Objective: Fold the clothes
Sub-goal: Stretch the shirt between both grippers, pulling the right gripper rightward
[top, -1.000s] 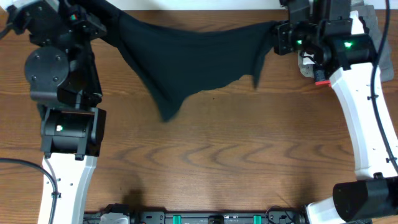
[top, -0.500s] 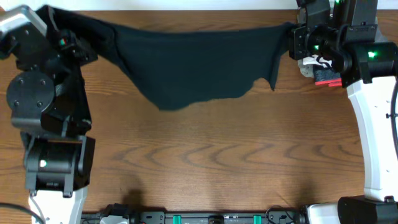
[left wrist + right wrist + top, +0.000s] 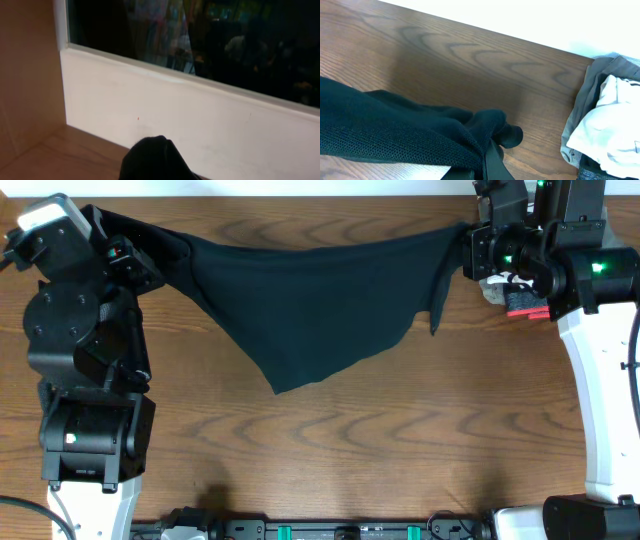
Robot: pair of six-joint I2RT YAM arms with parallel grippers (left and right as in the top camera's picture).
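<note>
Plain black soft-fabric T-shirt (image 3: 310, 305) stretched between left pincer (image 3: 148, 260) and right pincer (image 3: 468, 250), both clenched on its upper corners, lower edge drooping to a point over brown wood-grain tabletop (image 3: 350, 450), folded white, grey and red-striped garments (image 3: 515, 292) just beside right pincer.

Left wrist cam: a bunch of black T-shirt (image 3: 156, 161) pokes in at btm centre, rounded top, rest cut off by the frame edge. Behind it, a wide white wall panel (image 3: 200, 125) slants across. Above that, dark glass (image 3: 210, 35) w/ blurry coloured reflections, can't make them out. Tan side wall (image 3: 27, 70) at left, wood surface (image 3: 65, 156) in btm-left corner.
</note>
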